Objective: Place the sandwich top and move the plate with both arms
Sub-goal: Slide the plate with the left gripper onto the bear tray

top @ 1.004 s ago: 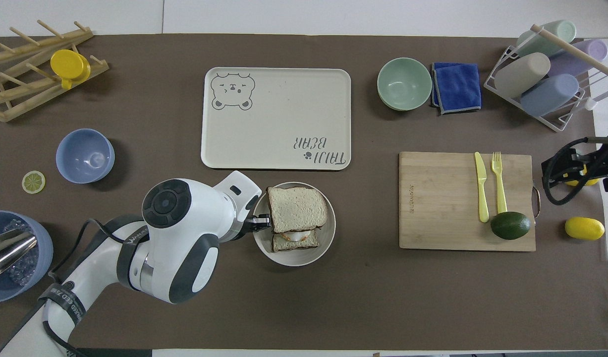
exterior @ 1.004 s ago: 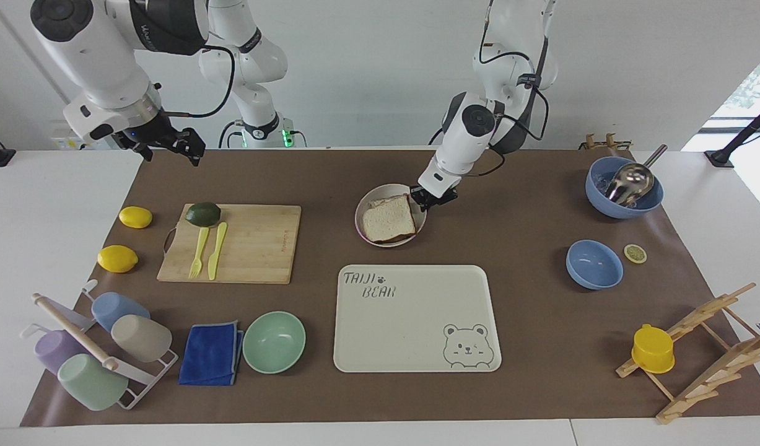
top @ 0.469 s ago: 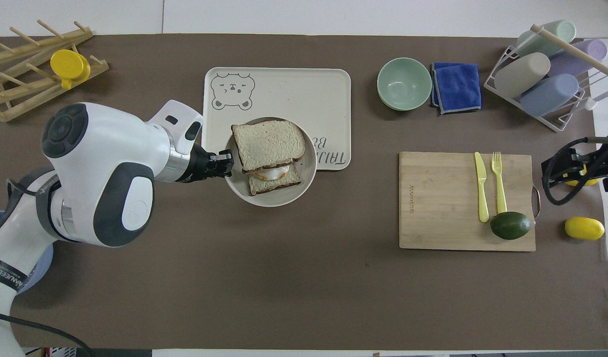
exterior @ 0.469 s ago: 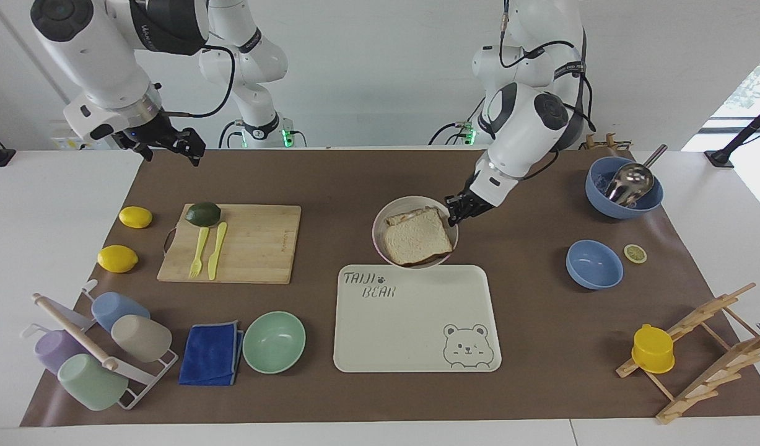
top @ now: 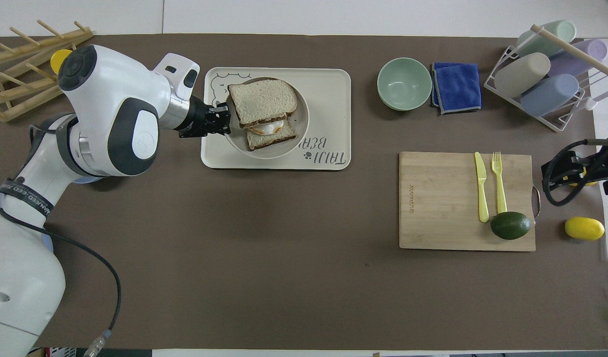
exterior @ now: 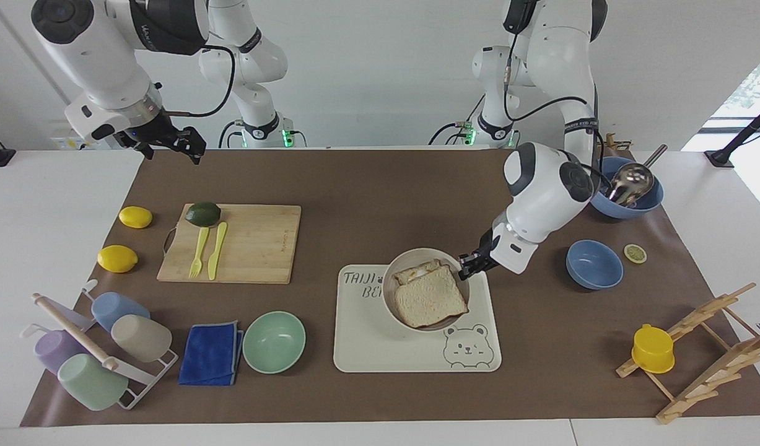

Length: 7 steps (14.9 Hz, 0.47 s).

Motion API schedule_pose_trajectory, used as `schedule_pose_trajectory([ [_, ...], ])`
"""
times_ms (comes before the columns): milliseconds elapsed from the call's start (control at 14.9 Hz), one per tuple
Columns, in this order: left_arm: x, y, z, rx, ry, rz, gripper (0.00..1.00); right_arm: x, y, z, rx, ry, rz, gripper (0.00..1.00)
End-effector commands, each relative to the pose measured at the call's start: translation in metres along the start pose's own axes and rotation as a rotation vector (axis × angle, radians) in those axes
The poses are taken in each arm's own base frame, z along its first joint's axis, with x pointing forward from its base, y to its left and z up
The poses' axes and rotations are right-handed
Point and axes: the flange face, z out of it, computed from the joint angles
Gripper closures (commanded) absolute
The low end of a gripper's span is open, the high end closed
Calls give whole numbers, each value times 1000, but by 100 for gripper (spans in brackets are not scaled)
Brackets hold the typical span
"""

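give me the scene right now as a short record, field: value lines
left gripper: shut on the rim of the plate, over the tray
plate: carries the sandwich, top slice on the egg toast; whether it rests on the tray cannot be told
right gripper: open, holds nothing, waits over the right arm's end of the table
cutting board: avocado, fork and knife on it

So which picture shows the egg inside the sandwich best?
The overhead view: the fried egg pokes out clearly between the sandwich top and the bottom slice. In the facing view, only a sliver of the egg shows near the upper edge of the bread.
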Motion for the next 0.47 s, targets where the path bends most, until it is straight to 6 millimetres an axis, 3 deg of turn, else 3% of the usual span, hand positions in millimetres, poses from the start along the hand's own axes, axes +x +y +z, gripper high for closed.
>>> schedule_pose_trajectory([
  [0,20,2,21,-4,-8,42,100,-5,1,-3,21,-3,-22,0],
  [402,22,1,33,-14,35,69,100,-5,2,-3,18,-3,-19,0],
])
